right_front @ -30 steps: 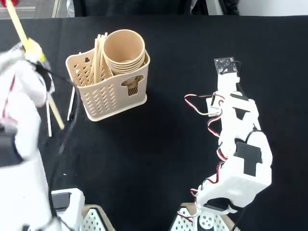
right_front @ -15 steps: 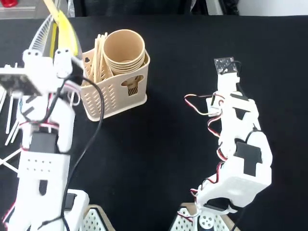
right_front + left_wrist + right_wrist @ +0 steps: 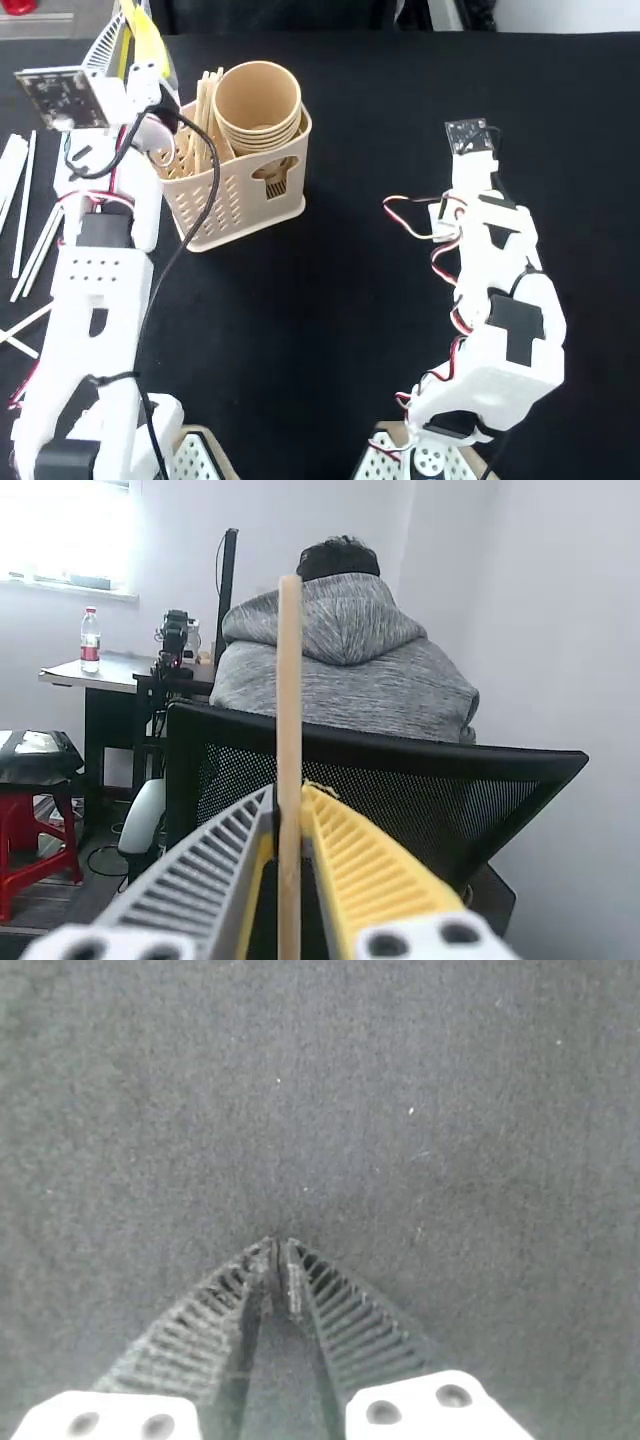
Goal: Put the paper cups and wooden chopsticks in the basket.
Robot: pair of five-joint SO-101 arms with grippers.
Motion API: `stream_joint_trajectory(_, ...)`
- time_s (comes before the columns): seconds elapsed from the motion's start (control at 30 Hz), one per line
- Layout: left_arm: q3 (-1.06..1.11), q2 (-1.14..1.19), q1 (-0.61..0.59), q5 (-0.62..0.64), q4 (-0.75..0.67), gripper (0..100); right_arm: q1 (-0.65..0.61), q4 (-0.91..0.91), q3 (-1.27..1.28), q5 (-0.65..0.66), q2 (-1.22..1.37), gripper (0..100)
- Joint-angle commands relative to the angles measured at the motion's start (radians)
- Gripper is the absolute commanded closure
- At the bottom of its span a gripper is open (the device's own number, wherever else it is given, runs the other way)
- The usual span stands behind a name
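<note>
The beige slotted basket (image 3: 240, 190) stands left of the table's middle. It holds stacked paper cups (image 3: 258, 100) and several wooden chopsticks (image 3: 206, 112). Just left of the basket my left gripper (image 3: 123, 25) points up and away from the table. In the left wrist view it (image 3: 288, 792) is shut on one wooden chopstick (image 3: 290, 680), which rises between the grey and yellow fingers. More loose chopsticks (image 3: 22, 215) lie on the black table at the far left. My right gripper (image 3: 277, 1250) is shut on nothing, close above bare black cloth.
The right arm (image 3: 495, 290) is folded on the right half of the table, well away from the basket. The left arm's cable (image 3: 205, 215) loops in front of the basket's left corner. The table (image 3: 350, 90) ends just behind the basket.
The left arm has swung from the table's left edge in beside the basket, carrying the chopstick, and its gripper now points upward. The right arm has stayed still.
</note>
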Motion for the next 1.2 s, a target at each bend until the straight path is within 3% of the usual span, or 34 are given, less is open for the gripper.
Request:
stream_joint_trajectory(0.0,-0.059,0.006,-0.005,-0.002,-0.014,97,0.002,-0.005,-0.002,0.009,-0.059,98.5)
stream_joint_trajectory(0.17,0.044,0.011,0.001,-0.011,-0.012,97,0.002,-0.006,-0.002,0.009,-0.059,98.5)
stream_joint_trajectory(0.23,0.090,-0.012,0.002,-0.046,0.012,92,0.002,-0.006,-0.002,0.009,-0.059,98.5)
stream_joint_trajectory(0.33,0.101,-0.075,-0.005,-0.023,0.167,83,0.002,-0.006,-0.002,0.009,-0.059,98.5)
stream_joint_trajectory(0.6,-0.143,-0.157,-0.048,0.046,0.707,77,0.002,-0.006,-0.002,0.009,-0.059,98.5)
stream_joint_trajectory(0.77,-0.403,-0.141,-0.292,0.100,1.168,77,0.002,-0.006,-0.002,0.009,-0.059,98.5)
stream_joint_trajectory(0.87,-0.438,-0.110,-0.496,0.092,1.347,77,0.002,-0.006,-0.002,0.009,-0.059,98.5)
stream_joint_trajectory(0.93,-0.421,-0.077,-0.627,0.078,1.415,76,0.002,-0.006,-0.001,0.009,-0.059,98.5)
stream_joint_trajectory(1.07,-0.337,0.051,-0.835,-0.137,1.435,76,0.002,-0.006,-0.001,0.009,-0.059,98.5)
stream_joint_trajectory(1.17,-0.312,0.166,-0.972,-0.163,1.427,76,0.002,-0.006,-0.001,0.009,-0.059,98.5)
